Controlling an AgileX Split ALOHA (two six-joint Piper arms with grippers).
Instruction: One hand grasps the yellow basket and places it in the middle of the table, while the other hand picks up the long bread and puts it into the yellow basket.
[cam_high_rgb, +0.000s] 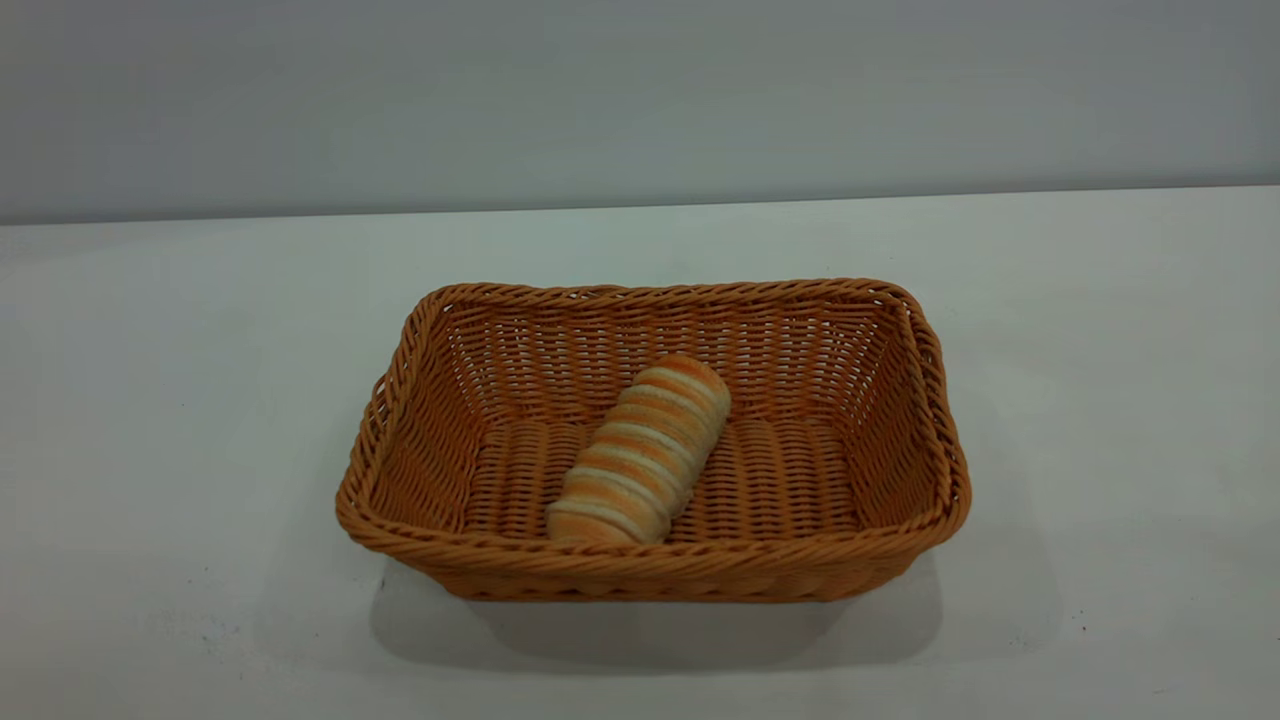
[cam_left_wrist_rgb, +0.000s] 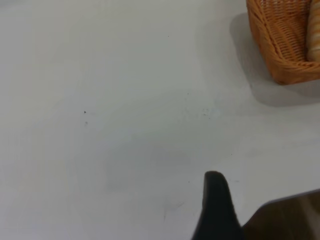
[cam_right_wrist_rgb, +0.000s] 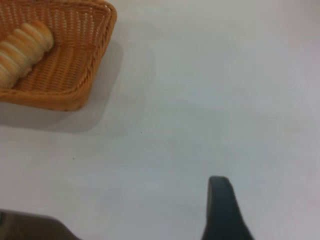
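The yellow basket (cam_high_rgb: 650, 560) stands in the middle of the table (cam_high_rgb: 150, 400). The long bread (cam_high_rgb: 640, 455) lies inside it on the woven floor, slanted from the front rim toward the back wall. Neither gripper shows in the exterior view. In the left wrist view a black part of my left gripper (cam_left_wrist_rgb: 216, 205) hangs over bare table, well away from the basket's corner (cam_left_wrist_rgb: 280, 45). In the right wrist view a black part of my right gripper (cam_right_wrist_rgb: 222, 210) is over bare table too, far from the basket (cam_right_wrist_rgb: 75, 65) and the bread (cam_right_wrist_rgb: 22, 47).
A grey wall (cam_high_rgb: 640, 100) runs behind the table's far edge. White tabletop with a few dark specks lies on both sides of the basket and in front of it.
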